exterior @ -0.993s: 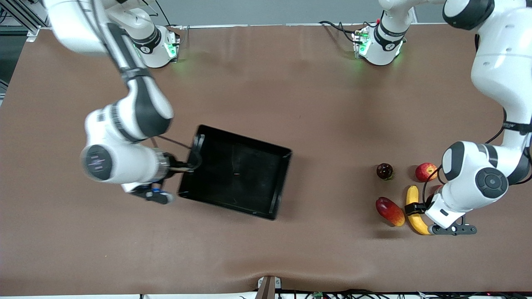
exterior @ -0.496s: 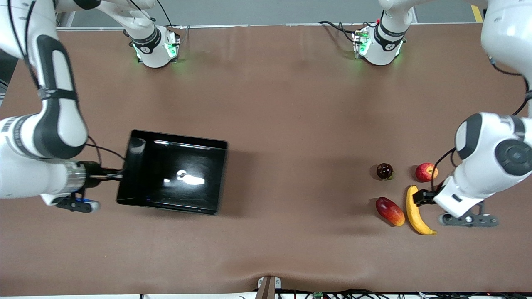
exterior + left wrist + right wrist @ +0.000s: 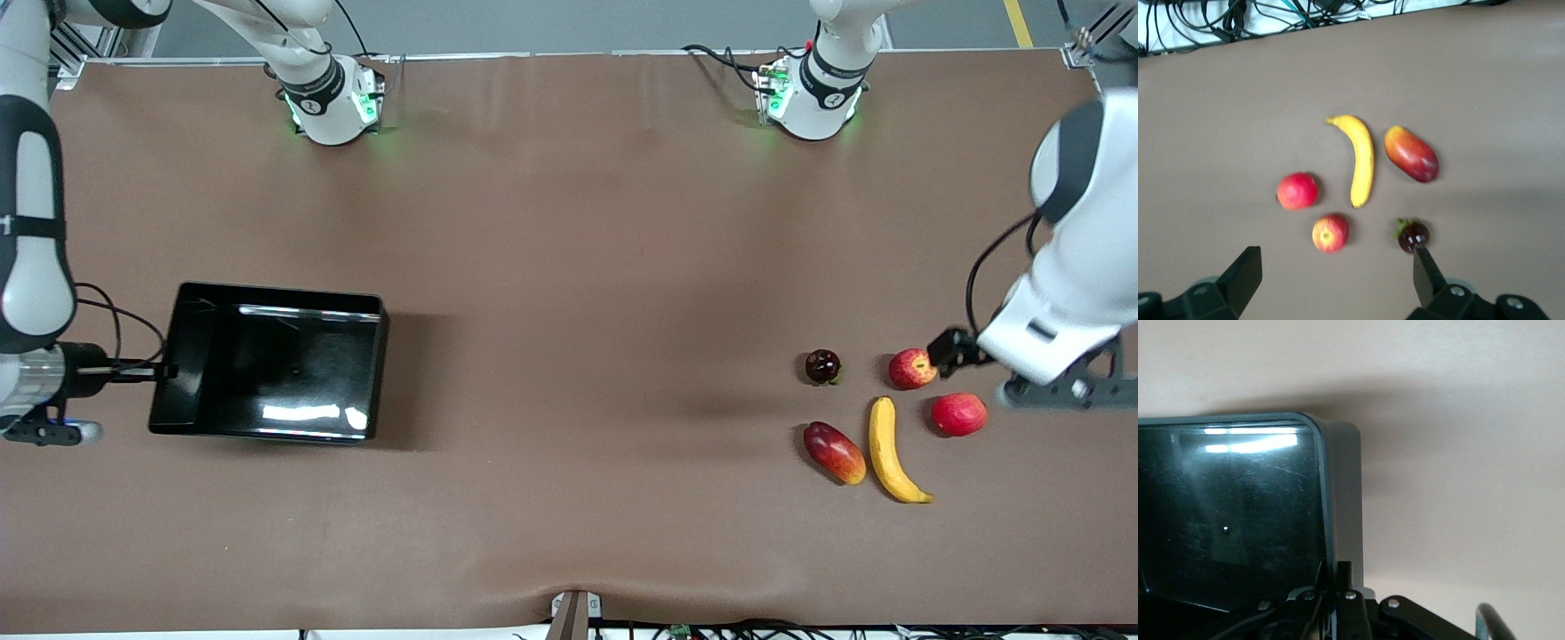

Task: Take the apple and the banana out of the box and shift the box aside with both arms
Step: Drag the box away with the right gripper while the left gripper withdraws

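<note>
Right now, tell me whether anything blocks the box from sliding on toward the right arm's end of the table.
Nothing visible does. The box is empty, the right gripper is shut on its end wall, and only bare table shows around it.

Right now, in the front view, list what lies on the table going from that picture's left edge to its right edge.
right gripper → box → dark round fruit → mango-like fruit → banana → apple → left gripper, open → red-pink fruit

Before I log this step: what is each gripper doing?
Left gripper: open, empty, above the fruit.
Right gripper: shut on the rim of the glossy black plastic box.
</note>
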### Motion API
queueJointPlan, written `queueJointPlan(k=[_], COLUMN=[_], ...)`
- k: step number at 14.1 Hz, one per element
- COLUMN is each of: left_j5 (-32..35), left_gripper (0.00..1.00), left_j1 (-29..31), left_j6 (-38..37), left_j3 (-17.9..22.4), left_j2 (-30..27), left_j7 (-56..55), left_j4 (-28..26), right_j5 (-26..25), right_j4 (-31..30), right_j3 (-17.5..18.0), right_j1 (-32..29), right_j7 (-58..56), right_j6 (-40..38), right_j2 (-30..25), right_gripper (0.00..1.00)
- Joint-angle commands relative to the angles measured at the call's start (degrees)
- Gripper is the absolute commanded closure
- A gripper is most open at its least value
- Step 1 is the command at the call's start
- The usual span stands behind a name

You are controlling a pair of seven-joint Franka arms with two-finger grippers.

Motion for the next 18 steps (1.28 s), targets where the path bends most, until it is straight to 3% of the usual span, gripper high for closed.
queueJointPlan(k=[1, 4, 6, 7, 9, 10, 11, 12, 16, 18], left_j5=[-4.74, -11.68, -15.81, -17.83, -19.08, -19.69, -19.87, -20.22, -20.22, -20.22], left_gripper=[0.00, 0.00, 0.00, 0.00, 0.00, 0.00, 0.00, 0.00, 0.00, 0.00], left_j1=[1.18, 2.59, 1.11, -2.30, -12.04, -15.05, -16.38, -17.44, -17.63, -17.80], left_j6=[-4.26, -7.09, -9.10, -9.11, -9.12, -9.12, -9.12, -9.38, -10.08, -10.08], left_j3=[0.17, 0.35, 3.14, 6.73, 17.70, 21.14, 22.66, 23.54, 23.99, 23.73], left_j2=[-5.45, -9.49, -12.30, -14.41, -18.54, -20.38, -21.36, -22.24, -22.86, -22.34], left_j7=[0.11, 0.11, 0.99, 1.08, 1.16, 1.25, 1.34, 1.34, 1.78, 1.69], left_j4=[-1.63, -2.06, -2.76, -4.33, -8.37, -10.31, -11.55, -12.25, -12.70, -12.70], right_j5=[0.08, 0.17, 0.17, 0.17, 0.25, 0.52, 0.61, 0.69, 0.78, 0.96], right_j4=[0.10, -1.12, -4.28, -5.16, -5.79, -5.79, -5.70, -5.70, -5.26, -1.86], right_j3=[1.47, 1.47, 1.47, 1.47, 1.47, 1.47, 1.47, 1.47, 1.56, 1.91], right_j1=[-3.98, -6.00, -7.15, -7.24, -8.38, -8.56, -8.47, -8.47, -9.52, -9.70], right_j7=[-5.46, -7.93, -8.98, -10.21, -10.31, -9.87, -9.61, -9.52, -13.29, -15.13], right_j6=[1.87, 4.85, 8.10, 10.03, 11.37, 11.28, 11.02, 11.11, 10.06, 9.97], right_j2=[2.15, 3.56, 3.56, 3.65, 4.17, 4.53, 4.53, 4.62, 4.27, 4.09], right_gripper=[1.00, 1.00, 1.00, 1.00, 1.00, 0.93, 0.64, 0.01, 0.00, 0.00])
